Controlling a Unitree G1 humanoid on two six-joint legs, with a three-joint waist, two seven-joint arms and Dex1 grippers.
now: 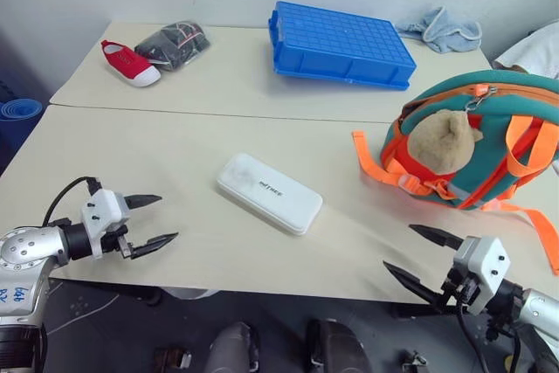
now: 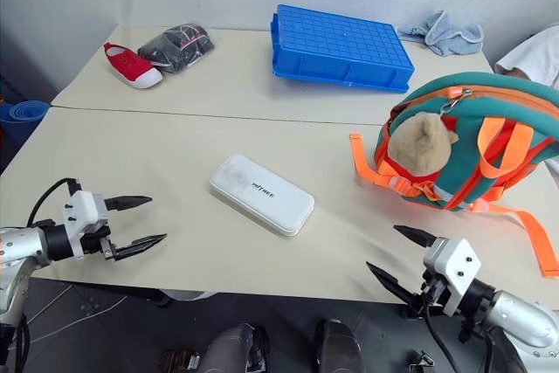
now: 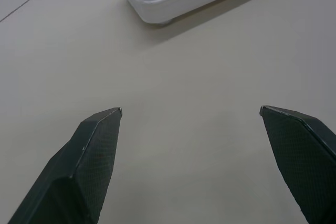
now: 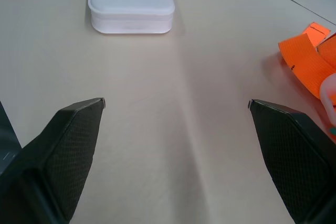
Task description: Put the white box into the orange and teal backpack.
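White box: the white box (image 1: 269, 192) lies flat near the middle of the desk (image 1: 175, 150), long axis running from 10 o'clock to 4 o'clock, untouched by either arm
Backpack: the orange and teal backpack (image 1: 489, 141) sits at 3 o'clock from the box, well apart from it, a tan plush toy (image 1: 445, 141) on its front and orange straps (image 1: 376, 168) trailing toward the box; I cannot tell whether its zipper is open
Left tool: the left tool (image 1: 150, 220) hangs at 8 o'clock from the box, near the desk's front edge, fingers spread wide and empty
Right tool: the right tool (image 1: 421, 256) waits at 4 o'clock from the box, just in front of the backpack, fingers likewise wide apart with nothing between them
Risk, grip: the box is flat, smooth and low, so a pinch across its width could slide off the rounded corners or push it along the desk
Risk, straps: a reach from the right could snag the loose straps and drag the backpack
Risk, insertion: if the opening is shut or slack, the long box may jam at the rim or tip the backpack over
Bystanders: the blue tray (image 1: 341, 44), red shoe (image 1: 129, 63) and blue cloth (image 1: 441, 30) lie far off along the back of the desk, unlikely to interfere
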